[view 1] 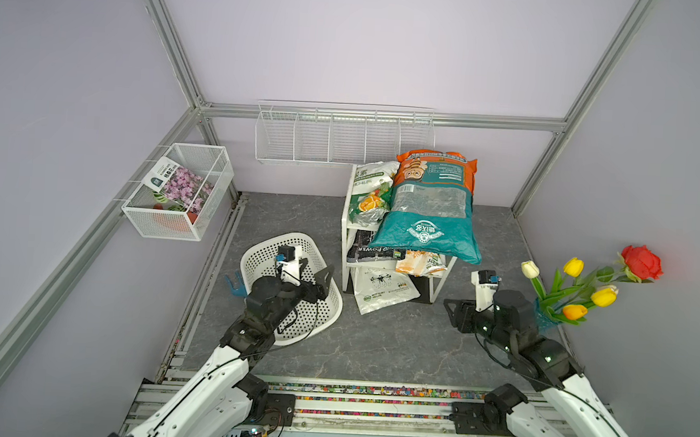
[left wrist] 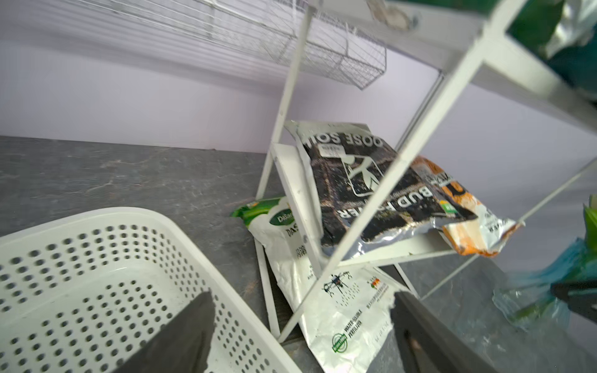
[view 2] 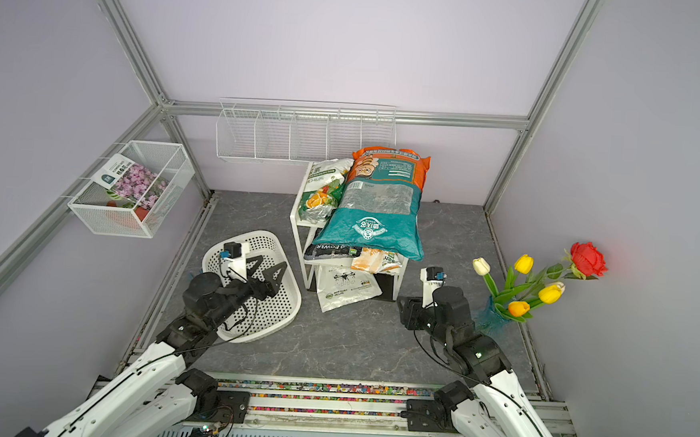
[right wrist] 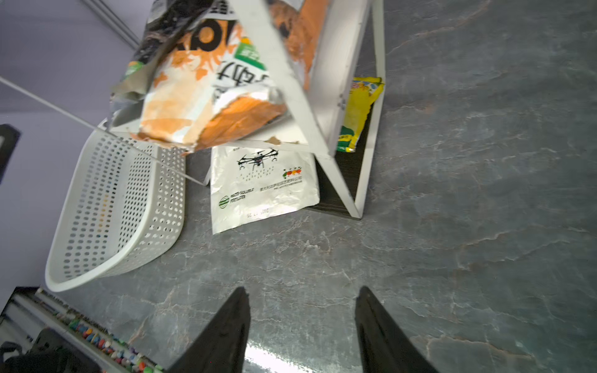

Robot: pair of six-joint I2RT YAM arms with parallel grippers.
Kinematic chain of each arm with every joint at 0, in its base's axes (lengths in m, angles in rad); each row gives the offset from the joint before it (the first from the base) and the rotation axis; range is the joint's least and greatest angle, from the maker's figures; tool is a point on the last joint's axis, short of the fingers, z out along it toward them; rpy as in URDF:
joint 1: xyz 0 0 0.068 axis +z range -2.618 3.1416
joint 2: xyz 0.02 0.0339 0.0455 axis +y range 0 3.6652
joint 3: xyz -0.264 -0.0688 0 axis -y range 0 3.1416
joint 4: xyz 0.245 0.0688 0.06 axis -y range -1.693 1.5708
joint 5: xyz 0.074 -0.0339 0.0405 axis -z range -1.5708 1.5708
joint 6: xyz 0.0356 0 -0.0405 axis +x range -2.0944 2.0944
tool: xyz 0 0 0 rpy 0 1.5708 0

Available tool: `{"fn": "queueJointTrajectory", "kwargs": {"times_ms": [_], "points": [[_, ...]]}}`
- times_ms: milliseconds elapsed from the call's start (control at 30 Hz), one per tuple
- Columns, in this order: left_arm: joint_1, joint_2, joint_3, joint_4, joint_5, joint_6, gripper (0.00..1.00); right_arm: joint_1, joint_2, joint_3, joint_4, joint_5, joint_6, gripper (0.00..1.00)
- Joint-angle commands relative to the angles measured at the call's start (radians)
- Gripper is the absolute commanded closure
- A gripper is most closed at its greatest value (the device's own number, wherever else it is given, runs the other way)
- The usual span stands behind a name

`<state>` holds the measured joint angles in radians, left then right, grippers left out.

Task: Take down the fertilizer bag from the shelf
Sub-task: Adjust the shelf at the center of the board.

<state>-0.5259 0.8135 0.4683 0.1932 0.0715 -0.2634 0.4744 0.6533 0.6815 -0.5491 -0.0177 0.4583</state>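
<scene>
The big teal-and-orange bag lay on the top board of the shelf, its near end overhanging the shelf's front edge, with a smaller green-and-white bag touching it on the same board. The left gripper hung in front of the shelf's left post, above a white basket, jaws spread wide and empty. The right gripper sat low off the shelf's front right corner, jaws moderately apart with only floor between them. Neither touched the bag. The bag looked full and limp, so a one-sided pinch would likely let it sag and slip free. Dragging it forward could pull the smaller bag off too, or tip the thin-legged shelf. The flowers, to the right of the shelf and close behind the right arm, could be knocked by a wide swing.
</scene>
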Motion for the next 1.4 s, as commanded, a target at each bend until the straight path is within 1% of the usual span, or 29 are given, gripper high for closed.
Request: {"fn": "queueJointTrajectory", "kwargs": {"times_ms": [0, 133, 333, 467, 533, 667, 767, 833, 900, 1000, 1100, 1133, 1167, 1267, 1367], "points": [[-0.047, 0.061, 0.06, 0.113, -0.073, 0.053, 0.14, 0.023, 0.0, 0.049, 0.04, 0.033, -0.036, 0.45], [-0.057, 0.101, 0.066, 0.211, -0.091, 0.042, 0.2, 0.024, -0.039, 0.043, 0.066, 0.06, -0.025, 0.45], [-0.06, 0.16, 0.101, 0.245, -0.083, 0.056, 0.27, 0.024, -0.01, 0.041, 0.112, 0.084, -0.07, 0.46], [-0.064, 0.197, 0.123, 0.27, -0.073, 0.054, 0.27, 0.025, 0.005, 0.041, 0.155, 0.116, -0.057, 0.46], [-0.067, 0.218, 0.131, 0.287, -0.073, 0.052, 0.27, 0.025, -0.001, 0.009, 0.251, 0.095, -0.057, 0.46], [-0.077, 0.259, 0.154, 0.296, -0.083, 0.051, 0.28, 0.025, 0.019, 0.008, 0.299, 0.084, -0.04, 0.47], [-0.082, 0.282, 0.172, 0.298, -0.094, 0.051, 0.29, 0.024, 0.021, 0.007, 0.297, 0.142, -0.044, 0.47], [-0.082, 0.299, 0.183, 0.301, -0.096, 0.053, 0.35, 0.023, 0.017, -0.006, 0.326, 0.203, -0.055, 0.47], [-0.082, 0.317, 0.195, 0.299, -0.098, 0.051, 0.39, 0.023, 0.036, -0.009, 0.363, 0.224, -0.077, 0.47], [-0.083, 0.347, 0.212, 0.299, -0.099, 0.043, 0.41, 0.018, 0.1, 0.01, 0.415, 0.217, -0.095, 0.46], [-0.085, 0.368, 0.227, 0.297, -0.098, 0.036, 0.47, 0.014, 0.164, 0.027, 0.456, 0.225, -0.109, 0.47], [-0.085, 0.372, 0.23, 0.295, -0.098, 0.031, 0.48, 0.011, 0.177, 0.032, 0.463, 0.236, -0.109, 0.47], [-0.085, 0.375, 0.231, 0.295, -0.098, 0.026, 0.49, 0.009, 0.183, 0.033, 0.47, 0.244, -0.11, 0.48], [-0.086, 0.382, 0.233, 0.295, -0.098, 0.018, 0.51, 0.0, 0.18, 0.015, 0.506, 0.277, -0.104, 0.55], [-0.086, 0.395, 0.237, 0.291, -0.099, 0.019, 0.52, -0.007, 0.175, -0.007, 0.536, 0.319, -0.107, 0.58]]}}
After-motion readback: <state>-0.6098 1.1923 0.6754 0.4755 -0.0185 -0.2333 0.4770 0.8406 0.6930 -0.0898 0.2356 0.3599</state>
